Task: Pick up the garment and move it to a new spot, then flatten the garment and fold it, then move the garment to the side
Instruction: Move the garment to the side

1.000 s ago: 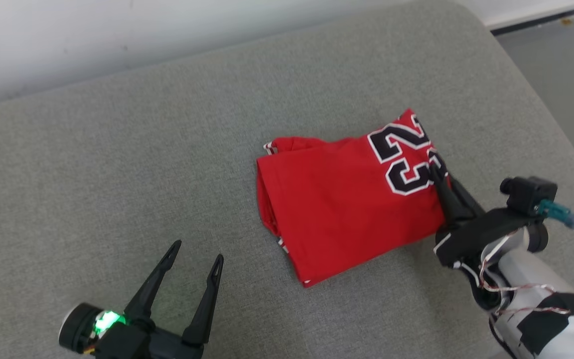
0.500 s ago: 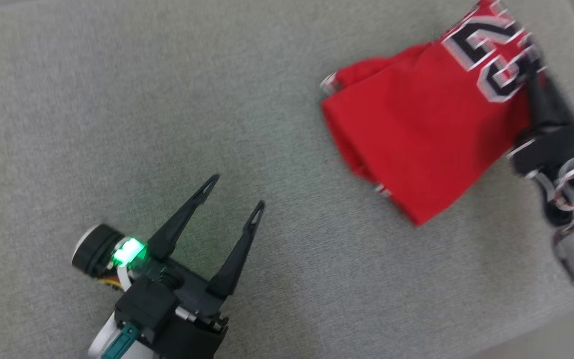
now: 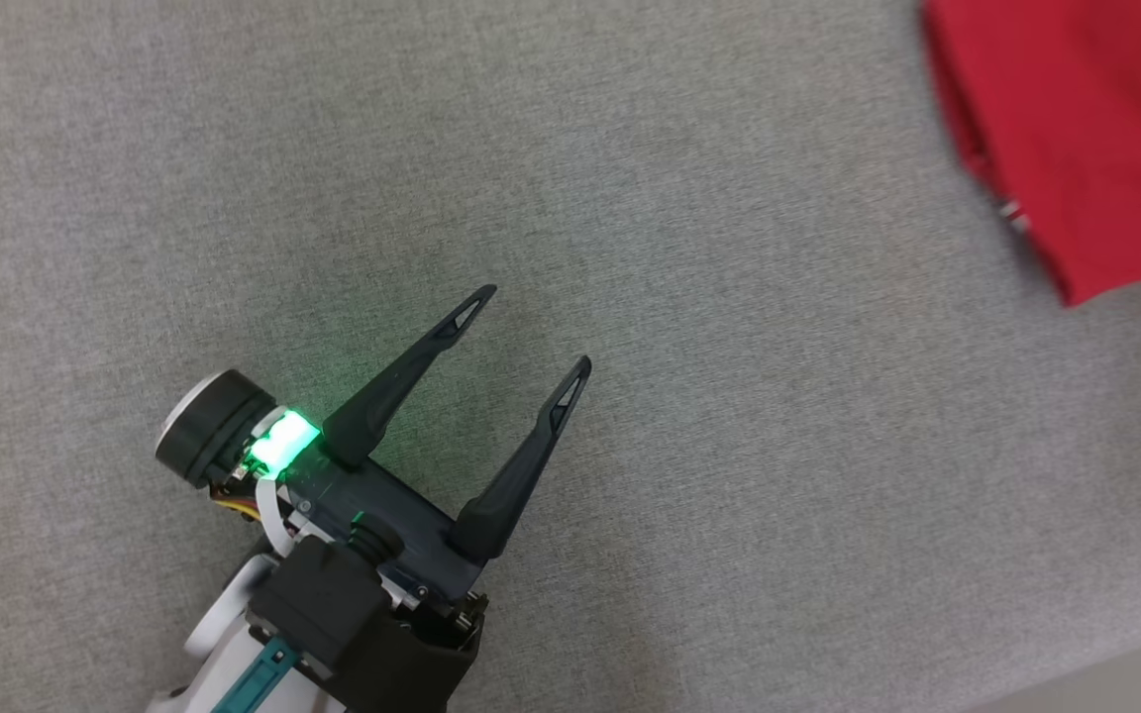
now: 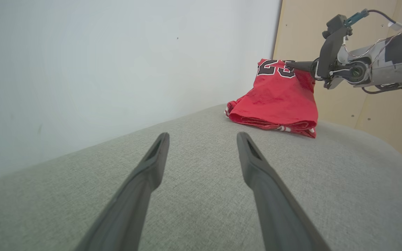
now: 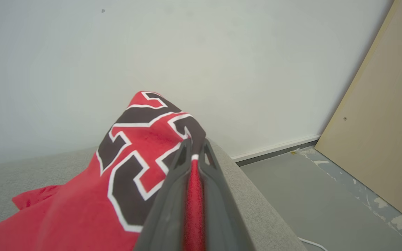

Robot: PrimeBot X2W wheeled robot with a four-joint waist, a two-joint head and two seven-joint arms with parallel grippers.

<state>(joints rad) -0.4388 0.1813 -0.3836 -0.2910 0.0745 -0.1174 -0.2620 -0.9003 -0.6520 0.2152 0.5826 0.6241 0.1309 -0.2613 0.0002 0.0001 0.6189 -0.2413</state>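
The red jersey (image 5: 82, 209), apparently folded, sits near the edge of the grey cushion (image 3: 630, 198), with its numbered edge raised while the lower fold rests on the fabric. The left wrist view shows that lift from the side; the head view has a plain red corner at its upper right. The right claw (image 5: 194, 146) is clamped on the numbered edge. The left claw (image 3: 536, 329) is spread wide over the cushion, well apart from the jersey, holding nothing.
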